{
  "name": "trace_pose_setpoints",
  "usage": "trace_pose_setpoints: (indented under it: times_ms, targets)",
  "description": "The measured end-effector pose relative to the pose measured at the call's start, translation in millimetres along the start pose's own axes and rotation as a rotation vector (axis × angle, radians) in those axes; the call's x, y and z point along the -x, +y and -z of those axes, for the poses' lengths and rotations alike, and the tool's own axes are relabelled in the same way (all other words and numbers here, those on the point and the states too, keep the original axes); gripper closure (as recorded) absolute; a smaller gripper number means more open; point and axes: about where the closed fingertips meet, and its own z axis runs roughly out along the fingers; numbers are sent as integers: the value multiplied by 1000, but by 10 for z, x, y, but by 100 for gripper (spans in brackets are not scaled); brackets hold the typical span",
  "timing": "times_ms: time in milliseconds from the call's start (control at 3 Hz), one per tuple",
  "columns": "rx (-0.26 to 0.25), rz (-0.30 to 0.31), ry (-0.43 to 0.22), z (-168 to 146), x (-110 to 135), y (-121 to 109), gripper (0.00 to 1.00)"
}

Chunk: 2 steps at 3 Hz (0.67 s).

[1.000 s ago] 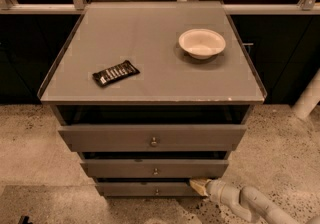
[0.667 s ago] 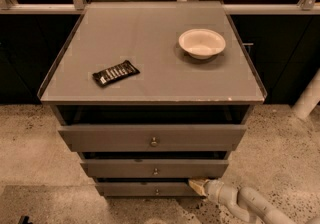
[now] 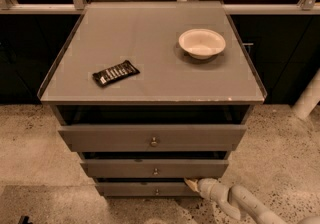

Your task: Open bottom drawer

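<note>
The grey cabinet has three drawers stacked below its top. The bottom drawer [image 3: 135,189] is the slimmest front, with a tiny round knob [image 3: 156,191] at its centre. It sits near the floor, under the mid-width drawer [image 3: 125,168]. My gripper [image 3: 190,183] comes in from the lower right on a pale arm [image 3: 235,201]. Its tip rests at the top right edge of the bottom drawer, in the gap below the middle drawer, to the right of the knob.
On the cabinet top [image 3: 150,33] lie a dark snack bar [image 3: 115,73] and a white bowl [image 3: 202,43]. The top drawer [image 3: 100,138] carries the largest knob. Speckled floor surrounds the cabinet. A white post [image 3: 308,99] stands at the right, dark panels behind.
</note>
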Motion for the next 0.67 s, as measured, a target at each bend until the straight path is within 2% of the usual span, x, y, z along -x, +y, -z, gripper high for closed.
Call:
trace_pose_setpoints:
  times_ms: [333, 667]
  targets:
    - [-31, 15, 3, -184, -20, -29, 100]
    - [-30, 14, 7, -195, -29, -20, 100]
